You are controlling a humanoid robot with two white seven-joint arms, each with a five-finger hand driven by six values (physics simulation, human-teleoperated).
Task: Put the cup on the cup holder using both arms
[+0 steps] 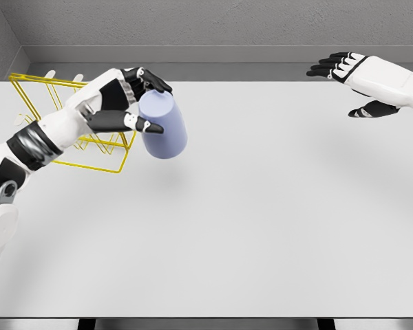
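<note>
Gripping the tilted cup (163, 126) beside the yellow rack (69, 124), the left hand (120, 103) curls; the right hand (368, 81) hovers, fingers spread.

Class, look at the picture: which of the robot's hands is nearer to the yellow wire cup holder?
Left. The left hand grips the cup just beside the cup holder; the right hand hovers open far across the table.

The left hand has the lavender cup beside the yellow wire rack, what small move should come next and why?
Probably carry the lavender cylindrical cup a little further left, over the yellow wire cup holder. The left hand grips the cup, tilted, just right of the rack and clear of the white table; the right hand hovers open, far right.
</note>
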